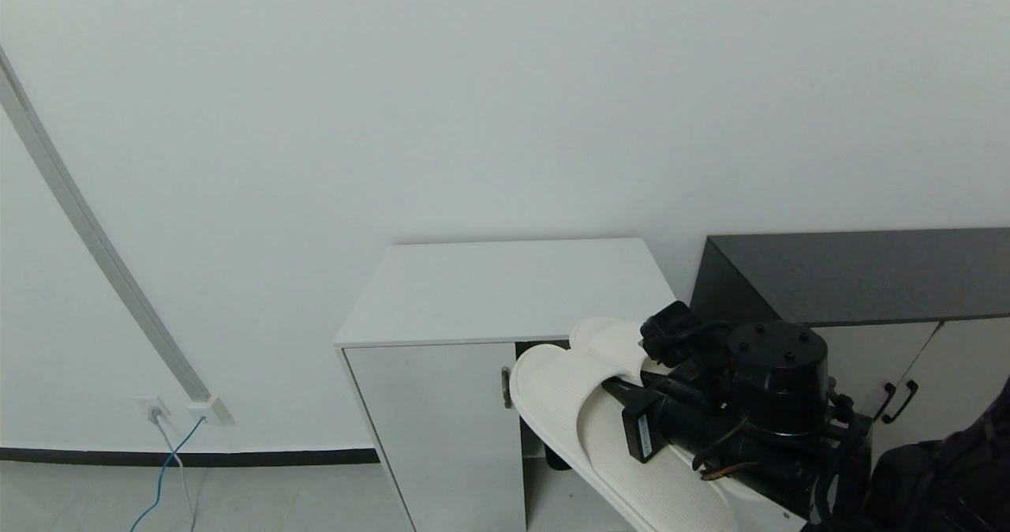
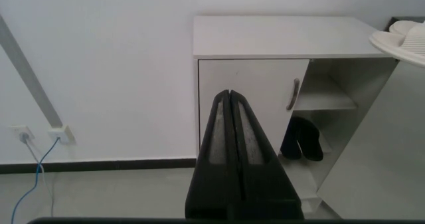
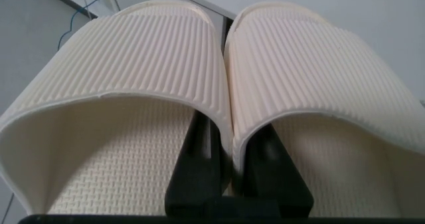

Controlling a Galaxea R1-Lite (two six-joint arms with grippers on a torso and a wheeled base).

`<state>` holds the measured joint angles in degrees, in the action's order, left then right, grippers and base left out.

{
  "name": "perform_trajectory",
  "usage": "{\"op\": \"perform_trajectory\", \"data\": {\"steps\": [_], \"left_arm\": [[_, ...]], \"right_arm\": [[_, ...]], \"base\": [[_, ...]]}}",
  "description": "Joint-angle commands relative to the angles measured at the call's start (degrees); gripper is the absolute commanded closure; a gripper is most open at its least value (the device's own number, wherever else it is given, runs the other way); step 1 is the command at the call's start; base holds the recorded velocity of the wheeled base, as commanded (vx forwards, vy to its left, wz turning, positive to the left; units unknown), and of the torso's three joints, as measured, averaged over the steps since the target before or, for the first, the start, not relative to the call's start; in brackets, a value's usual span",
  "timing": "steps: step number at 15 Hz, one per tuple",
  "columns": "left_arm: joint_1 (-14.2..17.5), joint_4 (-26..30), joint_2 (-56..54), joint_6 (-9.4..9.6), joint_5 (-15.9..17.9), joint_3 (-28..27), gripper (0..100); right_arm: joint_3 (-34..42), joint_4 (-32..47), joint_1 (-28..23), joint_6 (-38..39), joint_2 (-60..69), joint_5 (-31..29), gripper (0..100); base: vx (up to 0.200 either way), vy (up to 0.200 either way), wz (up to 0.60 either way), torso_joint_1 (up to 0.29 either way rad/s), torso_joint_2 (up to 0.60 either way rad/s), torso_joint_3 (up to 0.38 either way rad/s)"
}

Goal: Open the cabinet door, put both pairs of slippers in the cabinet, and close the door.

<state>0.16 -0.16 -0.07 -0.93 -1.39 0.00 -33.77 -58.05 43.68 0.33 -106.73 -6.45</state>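
right gripper point(image 3: 229, 151) pinches slippers point(image 3: 153, 71) by inner edges, at open side of cabinet point(image 1: 505, 287); seem light, soft, floppy. left gripper point(image 2: 230, 117) closed, empty.

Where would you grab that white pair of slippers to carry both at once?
Pinch the touching inner edges of the two uppers, coming from the open heel end, as the right gripper does. The white slippers lie side by side, so one jaw fits inside each.
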Motion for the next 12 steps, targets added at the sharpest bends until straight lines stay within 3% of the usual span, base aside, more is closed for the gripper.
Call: {"op": "perform_trajectory", "data": {"steps": [1, 7, 12], "left_arm": [[0.02, -0.02, 0.07, -0.04, -0.02, 0.0, 100], [0.02, -0.11, 0.07, -0.04, -0.02, 0.0, 100], [0.02, -0.11, 0.07, -0.04, -0.02, 0.0, 100]], "right_arm": [[0.02, -0.04, 0.0, 0.02, -0.06, -0.06, 100], [0.11, -0.04, 0.09, -0.07, -0.06, 0.03, 100], [0.63, -0.04, 0.09, -0.07, -0.06, 0.03, 100]], "base": [[0.0, 0.0, 0.0, 0.0, 0.0, 0.0], [0.0, 0.0, 0.0, 0.0, 0.0, 0.0], [0.0, 0.0, 0.0, -0.144, 0.32, 0.17]]}}
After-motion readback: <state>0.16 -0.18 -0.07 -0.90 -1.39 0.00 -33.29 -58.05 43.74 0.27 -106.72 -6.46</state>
